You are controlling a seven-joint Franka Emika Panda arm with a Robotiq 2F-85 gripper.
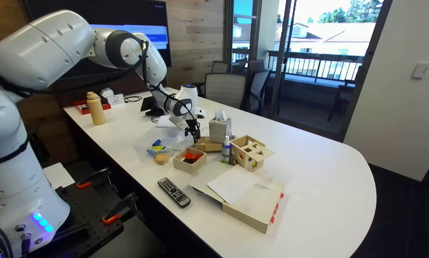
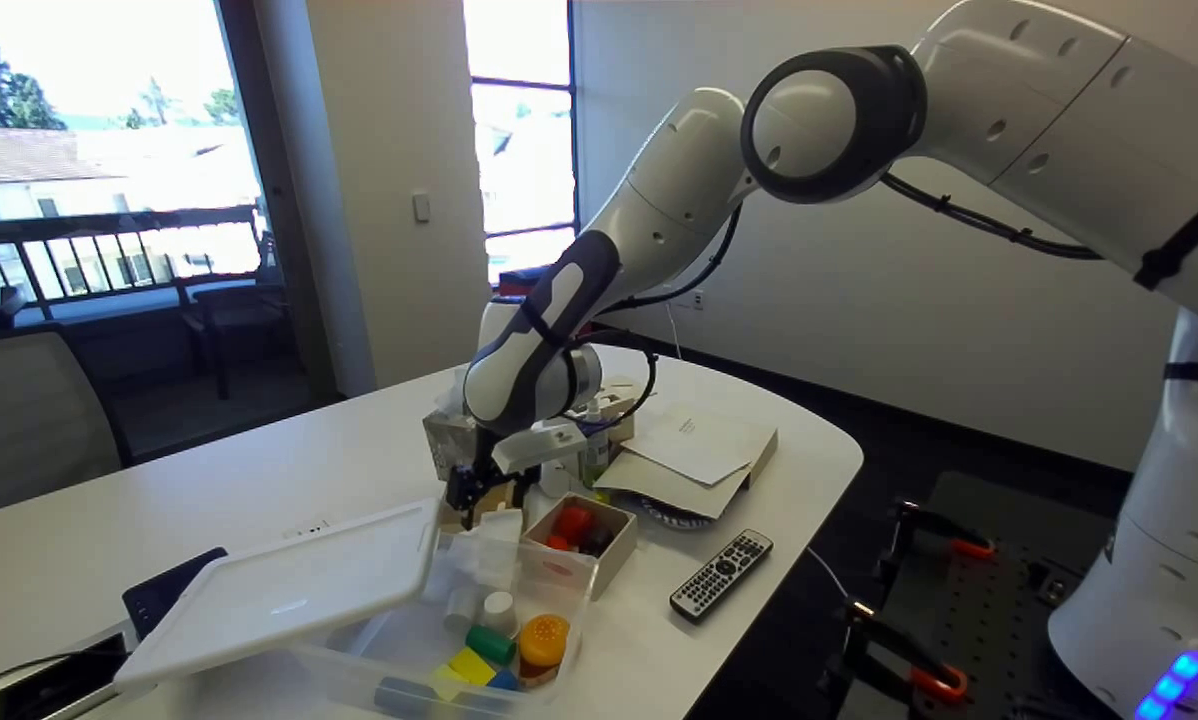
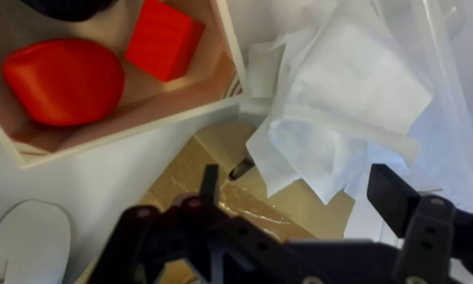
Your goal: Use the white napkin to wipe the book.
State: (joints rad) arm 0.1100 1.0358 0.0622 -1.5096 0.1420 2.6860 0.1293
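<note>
The white napkin (image 3: pixel 351 86) is crumpled and lies against the wall of the clear plastic bin, partly over a cardboard box, in the wrist view. It also shows in an exterior view (image 2: pixel 500 535). My gripper (image 3: pixel 293 177) is open, with nothing between its fingers; the napkin's pointed corners show ahead of the gap. In both exterior views the gripper (image 1: pixel 193 134) (image 2: pixel 497 490) points down above the cardboard box, close to the napkin. The book (image 1: pixel 266 209) lies flat near the table's rounded end, with its cover opened out and red-pink tabs; it also shows in an exterior view (image 2: pixel 694 435).
A wooden box with red blocks (image 1: pixel 190 168), the clear bin (image 2: pixel 569 650) with toys and a tilted white lid (image 2: pixel 289 580) surround the gripper. The cardboard box (image 1: pixel 211 145), tissue box (image 1: pixel 220 129), spray bottle (image 1: pixel 226 150), wooden shape sorter (image 1: pixel 248 152) and remote (image 1: pixel 174 192) stand nearby.
</note>
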